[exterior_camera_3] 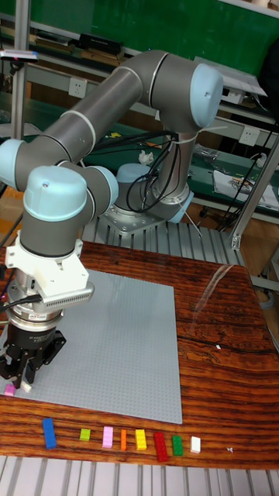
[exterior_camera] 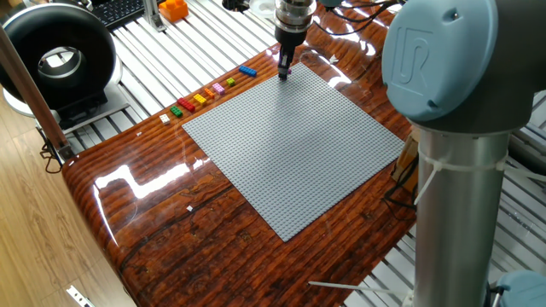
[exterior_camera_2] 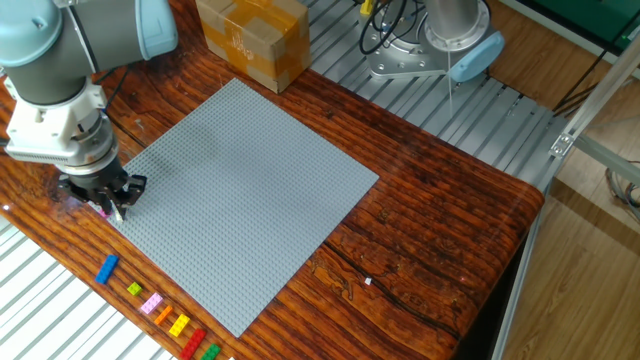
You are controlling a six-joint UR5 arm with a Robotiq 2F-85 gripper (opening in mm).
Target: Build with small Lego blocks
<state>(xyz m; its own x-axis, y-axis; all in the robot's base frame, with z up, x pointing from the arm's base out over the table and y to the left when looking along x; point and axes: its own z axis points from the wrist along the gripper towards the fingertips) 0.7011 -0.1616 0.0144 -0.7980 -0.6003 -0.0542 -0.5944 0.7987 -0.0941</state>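
My gripper (exterior_camera_2: 106, 207) points straight down at the corner of the grey baseplate (exterior_camera_2: 240, 190). Its fingers are shut on a small white Lego block (exterior_camera_2: 101, 211), which also shows at the fingertips in the tall view (exterior_camera_3: 9, 390). The block is at plate level, and I cannot tell if it touches the studs. In one fixed view the gripper (exterior_camera: 284, 73) hides the block. Several more small Lego blocks lie in a row on the wood beside the plate: blue (exterior_camera_3: 49, 432), lime (exterior_camera_3: 85, 435), pink (exterior_camera_3: 108, 437), orange, yellow (exterior_camera_3: 140, 439), red, green and white (exterior_camera_3: 195, 444).
A cardboard box (exterior_camera_2: 252, 38) stands past the plate's far corner. My own arm's base (exterior_camera_3: 147, 217) is behind the table. A black round device (exterior_camera: 58, 60) and an orange object (exterior_camera: 173, 9) sit on the slatted bench. A white speck (exterior_camera_2: 367, 281) lies on the wood.
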